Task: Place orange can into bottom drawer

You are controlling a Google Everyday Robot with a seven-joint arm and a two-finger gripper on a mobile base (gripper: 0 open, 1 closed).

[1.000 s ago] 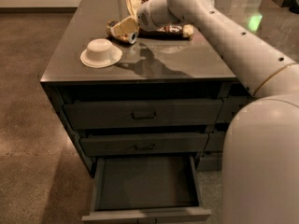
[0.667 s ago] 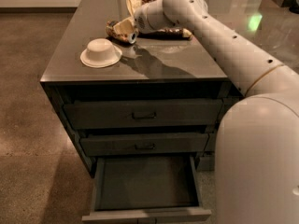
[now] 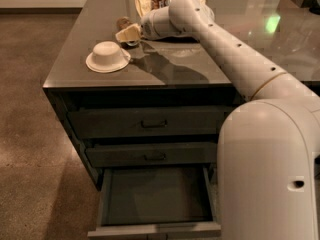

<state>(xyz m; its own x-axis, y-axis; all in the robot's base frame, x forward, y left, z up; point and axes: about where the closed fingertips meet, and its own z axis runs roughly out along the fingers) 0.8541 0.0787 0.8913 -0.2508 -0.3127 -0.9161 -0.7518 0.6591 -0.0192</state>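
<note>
The orange can (image 3: pixel 122 22), small and brownish, is on the dark countertop just behind my gripper, left of the snack bag. My gripper (image 3: pixel 128 34) is low over the counter, right in front of the can and next to it; whether it touches the can is unclear. The bottom drawer (image 3: pixel 156 228) of the left stack is pulled open below, and no object shows inside it. My white arm reaches from the lower right across the counter to the gripper.
A white bowl (image 3: pixel 106 57) sits upside down on the counter (image 3: pixel 75 69) left of the gripper. A brown-and-cream snack bag (image 3: pixel 149 4) lies behind the wrist. Two shut drawers with small handles (image 3: pixel 153 124) are above the open one. Brown floor lies to the left.
The arm has moved slightly left and down over the counter. The gripper has shifted slightly, and the can now shows behind it. Bowl and drawer have not moved.
</note>
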